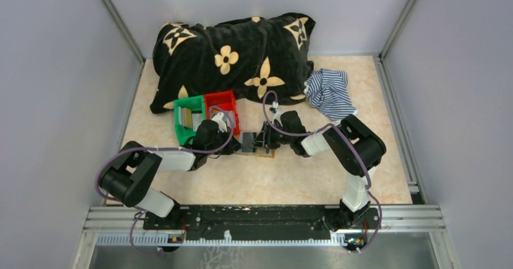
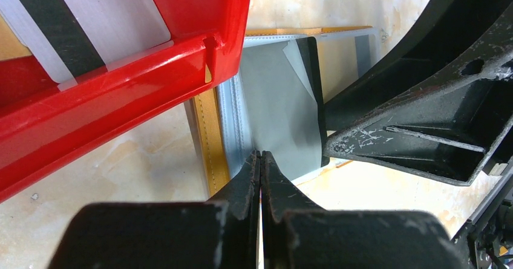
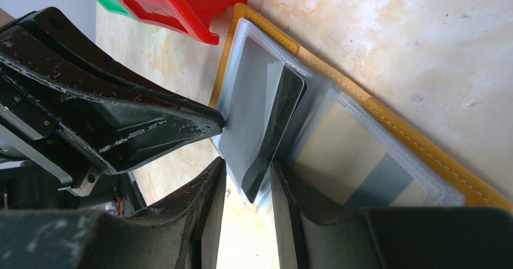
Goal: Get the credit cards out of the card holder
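The card holder (image 1: 259, 150) lies open on the table, tan rim (image 3: 387, 121) around grey-blue pockets. A grey credit card with a dark edge (image 3: 266, 124) sticks partly out of its left pocket and curls upward. My right gripper (image 3: 248, 181) is open, with this card's corner between its fingers, closer to the right one. A beige card with a grey band (image 3: 357, 166) sits in the other pocket. My left gripper (image 2: 261, 155) is shut and empty, tips against the holder's grey panel (image 2: 278, 118). A white card with a black stripe (image 2: 91, 21) lies in the red bin.
A red bin (image 1: 221, 104) and a green bin (image 1: 187, 116) stand side by side just left of the holder, close behind my left gripper. A black flowered cushion (image 1: 236, 54) fills the back. A striped blue-white cloth (image 1: 330, 92) lies at the back right.
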Tool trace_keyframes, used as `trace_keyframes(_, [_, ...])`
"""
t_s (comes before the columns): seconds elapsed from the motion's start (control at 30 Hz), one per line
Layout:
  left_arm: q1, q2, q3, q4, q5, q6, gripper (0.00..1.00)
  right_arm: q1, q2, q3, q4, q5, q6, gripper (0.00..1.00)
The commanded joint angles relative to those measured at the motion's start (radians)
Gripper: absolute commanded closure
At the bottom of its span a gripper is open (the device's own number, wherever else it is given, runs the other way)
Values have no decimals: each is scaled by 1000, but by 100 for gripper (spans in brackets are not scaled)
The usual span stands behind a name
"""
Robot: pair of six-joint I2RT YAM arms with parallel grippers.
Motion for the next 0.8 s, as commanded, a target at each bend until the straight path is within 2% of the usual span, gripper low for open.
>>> trace_keyframes(0.0, [0,35,-23,-107,-6,14,100,-2,36,-16,73,-30,23,66])
trace_keyframes(0.17, [0,42,-23,-98,2,7,100,-2,25,-32,126,-51,51,67])
trace_keyframes(0.3, [0,47,-21,-98,3,8,100,-3,20,-39,139,-55,60,74])
trace_keyframes(0.53, [0,62,-19,-94,5,4,100,-4,12,-47,138,-54,63,93])
trace_keyframes(0.77, [0,49,-24,-85,4,-5,100,-36,-21,-71,128,-53,54,100])
